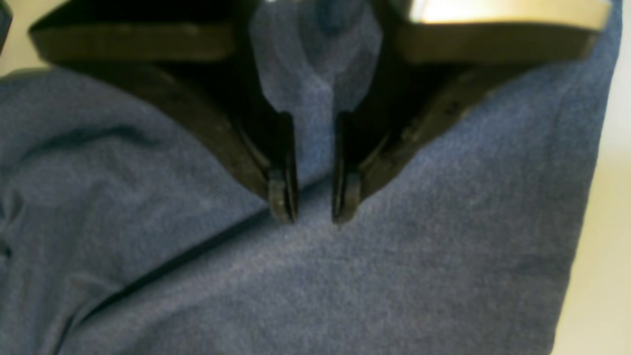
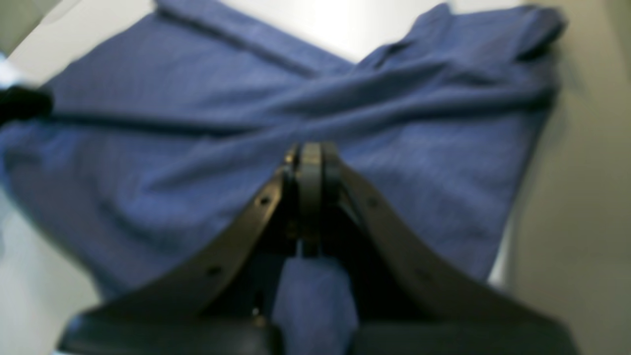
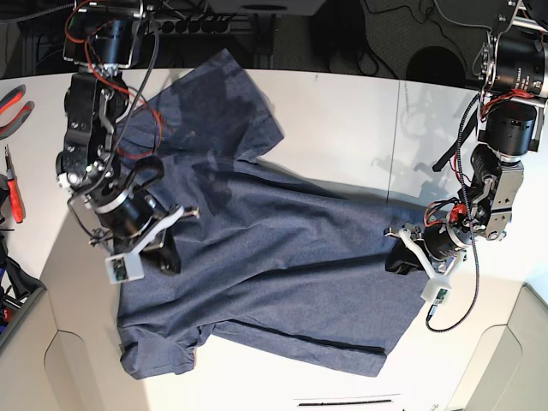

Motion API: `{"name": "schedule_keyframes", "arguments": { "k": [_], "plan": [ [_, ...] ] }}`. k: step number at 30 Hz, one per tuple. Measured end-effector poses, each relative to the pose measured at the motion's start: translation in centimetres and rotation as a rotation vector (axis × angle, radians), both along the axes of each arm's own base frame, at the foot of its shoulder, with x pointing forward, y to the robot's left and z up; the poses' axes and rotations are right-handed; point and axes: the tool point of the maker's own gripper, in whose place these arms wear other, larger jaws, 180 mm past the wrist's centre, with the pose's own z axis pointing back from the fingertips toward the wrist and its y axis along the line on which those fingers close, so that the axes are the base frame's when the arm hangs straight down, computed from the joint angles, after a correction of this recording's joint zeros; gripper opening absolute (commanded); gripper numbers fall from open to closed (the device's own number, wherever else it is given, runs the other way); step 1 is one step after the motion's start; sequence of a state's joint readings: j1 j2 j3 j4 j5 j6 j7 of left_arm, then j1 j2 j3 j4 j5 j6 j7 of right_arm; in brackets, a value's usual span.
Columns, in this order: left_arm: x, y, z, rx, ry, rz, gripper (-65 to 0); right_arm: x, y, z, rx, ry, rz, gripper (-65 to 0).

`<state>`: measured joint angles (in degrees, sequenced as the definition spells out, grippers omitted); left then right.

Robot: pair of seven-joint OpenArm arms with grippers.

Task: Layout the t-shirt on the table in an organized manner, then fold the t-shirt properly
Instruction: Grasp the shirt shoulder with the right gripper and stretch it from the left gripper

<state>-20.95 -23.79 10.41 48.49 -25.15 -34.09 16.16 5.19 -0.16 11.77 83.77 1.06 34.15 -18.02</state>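
The navy-blue t-shirt [image 3: 274, 248] lies spread on the white table [image 3: 342, 120], with one sleeve toward the back left and long creases across its body. At the shirt's right edge my left gripper [image 3: 396, 259] has its jaws standing narrowly apart. A fold of cloth [image 1: 315, 74] rises between the left gripper's [image 1: 314, 209] fingertips. My right gripper [image 3: 167, 253] moves above the shirt's left part. In the right wrist view its fingers [image 2: 310, 150] are closed together and the t-shirt's [image 2: 172, 148] creases run across beyond the tips. No lettering shows.
Red-handled pliers [image 3: 13, 103] and other tools lie off the table's left side. A thin seam [image 3: 400, 145] crosses the tabletop at the right. The table's front edge runs close below the shirt's hem, with a thin dark strip [image 3: 342, 401] there.
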Motion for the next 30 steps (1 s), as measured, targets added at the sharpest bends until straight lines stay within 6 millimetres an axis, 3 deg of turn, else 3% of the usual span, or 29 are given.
{"name": "schedule_keyframes", "arguments": {
  "k": [3,9,14,16,24,30],
  "plan": [
    [0.1,0.0,0.1,-0.002,-0.007,0.001,-49.3,-1.9,0.0,-2.0,-0.077,0.049,0.015,-65.0],
    [0.0,0.1,-0.1,0.024,-0.004,-0.011,-49.3,-4.7,-1.9,-5.3,-0.215,0.136,-0.027,-65.0],
    [0.5,0.9,0.0,0.085,-0.043,0.001,-49.3,-4.6,-7.6,-5.9,-0.373,0.161,-0.307,-65.0],
    [1.0,1.9,0.1,0.119,-0.062,0.049,-49.3,-4.5,-8.8,-5.6,-0.399,0.154,-0.355,-65.0],
    [1.6,3.7,0.3,0.171,-0.086,0.143,-49.3,-4.7,-9.9,-5.6,-0.428,0.153,-0.348,-65.0],
    [1.4,4.0,0.0,0.226,-0.082,0.116,-49.3,-6.7,-9.5,-7.1,-0.435,0.203,-0.307,-65.0]
  ]
}}
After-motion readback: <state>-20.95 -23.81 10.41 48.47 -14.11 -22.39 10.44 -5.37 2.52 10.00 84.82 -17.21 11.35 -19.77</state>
